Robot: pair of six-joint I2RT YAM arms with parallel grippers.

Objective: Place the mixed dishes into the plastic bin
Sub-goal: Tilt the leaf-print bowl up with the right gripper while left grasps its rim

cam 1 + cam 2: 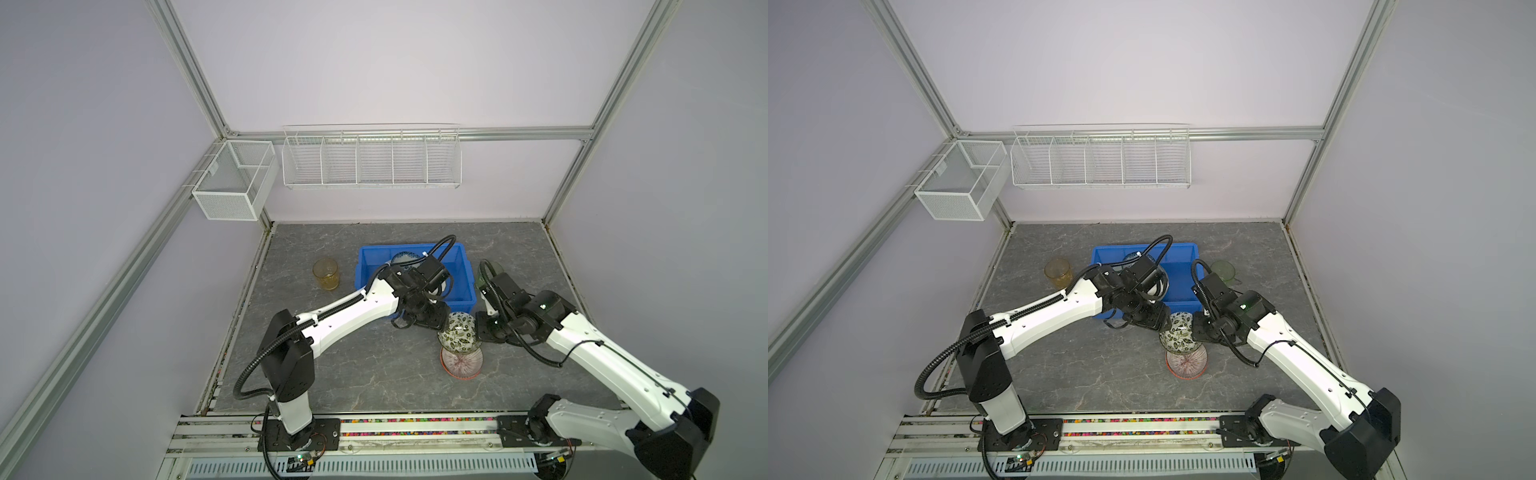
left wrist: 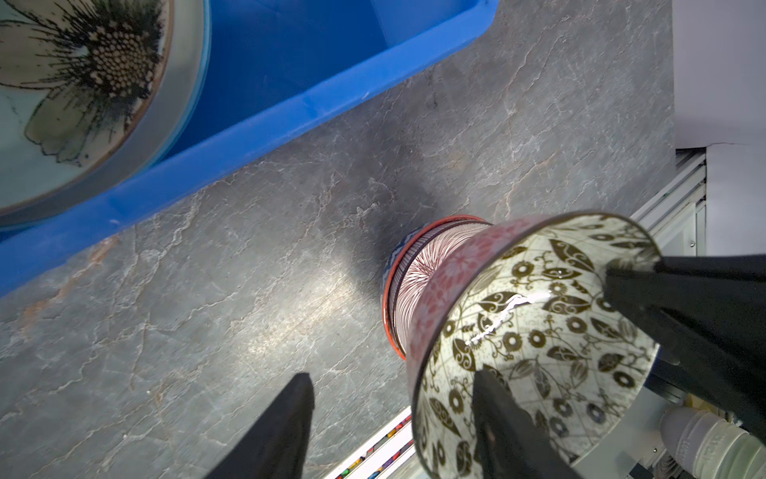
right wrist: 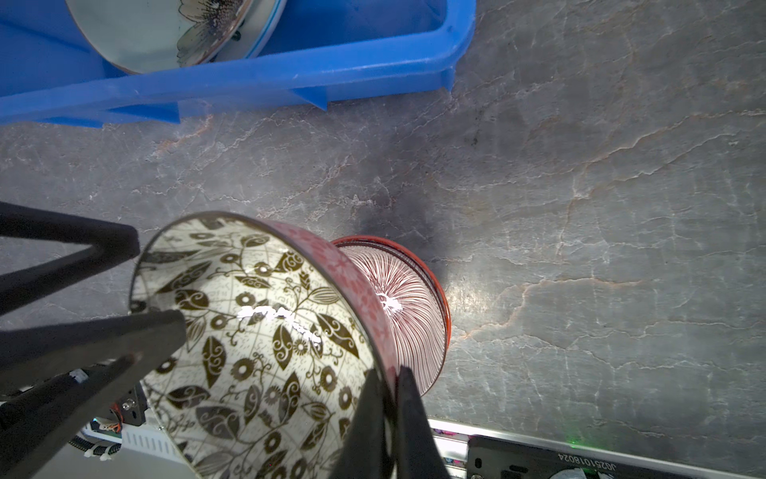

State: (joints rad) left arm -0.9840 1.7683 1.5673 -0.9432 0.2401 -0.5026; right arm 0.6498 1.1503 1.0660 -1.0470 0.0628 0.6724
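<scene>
A small bowl (image 1: 456, 332) (image 1: 1179, 332) with dark leaves inside and a pink outside hangs tilted above the table. My right gripper (image 3: 389, 373) is shut on its rim. My left gripper (image 2: 393, 375) is open and straddles the opposite rim, one finger inside the bowl (image 2: 539, 331) and the other well clear outside. A red-striped bowl (image 1: 462, 363) (image 3: 410, 298) stands on the table under it. The blue plastic bin (image 1: 461, 270) (image 2: 290, 112) holds a pale green flower plate (image 2: 62, 83) (image 3: 166, 33). An amber cup (image 1: 326, 273) stands left of the bin and a green cup (image 1: 1223, 271) right of it.
Two white wire baskets (image 1: 372, 160) (image 1: 232, 183) hang on the back wall and the left frame. Both arms meet just in front of the bin's near right corner. The metal rail (image 1: 415, 428) runs along the table's front edge.
</scene>
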